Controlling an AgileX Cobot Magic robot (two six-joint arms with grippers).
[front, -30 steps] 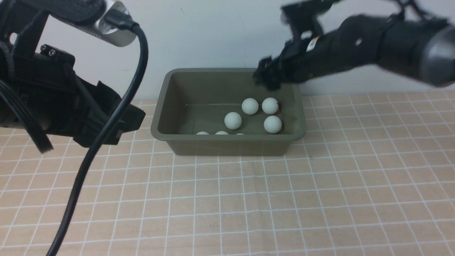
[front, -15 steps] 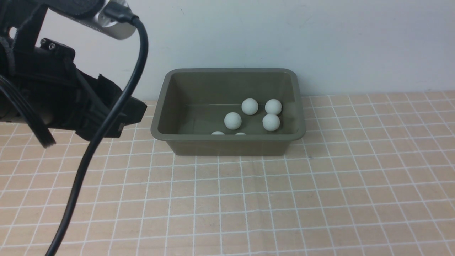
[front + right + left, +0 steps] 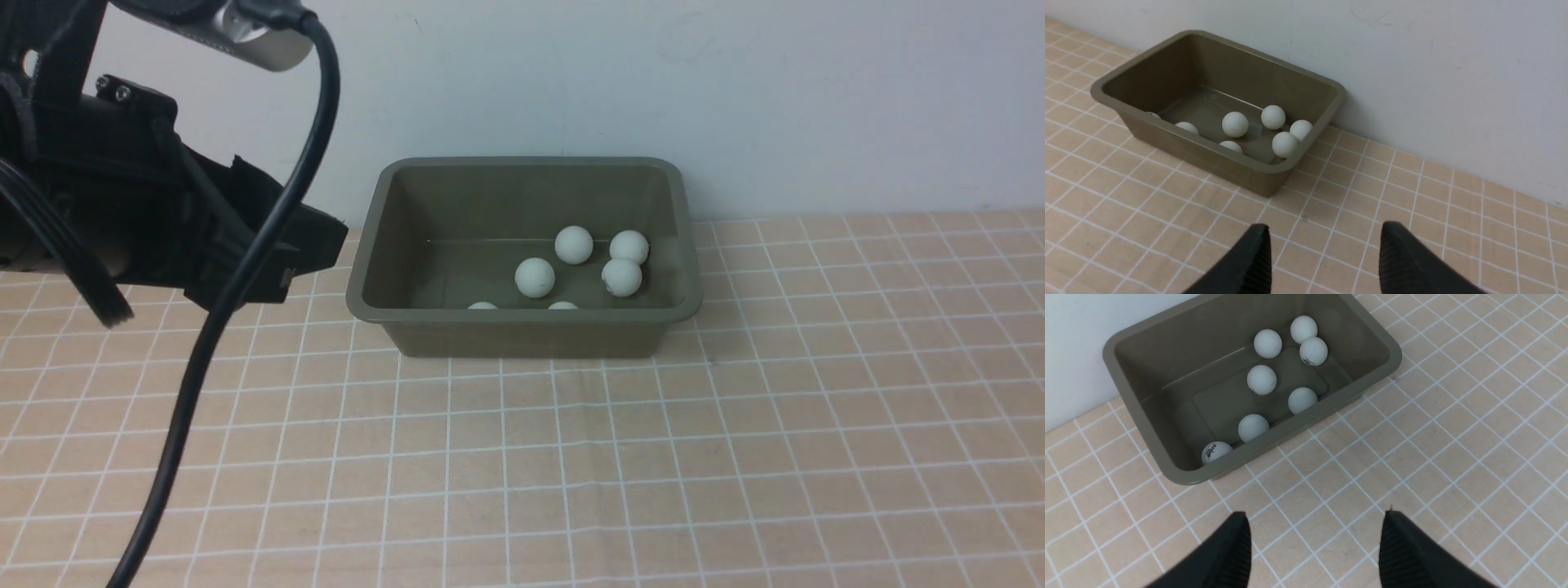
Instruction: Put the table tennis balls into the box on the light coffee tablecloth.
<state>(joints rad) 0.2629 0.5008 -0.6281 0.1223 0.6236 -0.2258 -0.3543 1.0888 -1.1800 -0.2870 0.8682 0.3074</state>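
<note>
Seven small matte white table tennis balls (image 3: 1262, 379) are counted inside the olive-green rounded plastic box (image 3: 1167, 465) on the peach-beige grid-printed tablecloth (image 3: 735, 457), ahead of both tools. The left gripper (image 3: 1314, 547) is seen with fingers apart and empty; likewise the right gripper (image 3: 1325, 261). No ball is left on the cloth, so the task is judged complete; arms are best kept clear of the rim.

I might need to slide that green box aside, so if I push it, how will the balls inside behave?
Probably rolling freely: the seven table tennis balls are smooth spheres lying loose on the flat floor of the box. They look light, so a gentle push may scatter them. The sloping walls should likely contain them.
</note>
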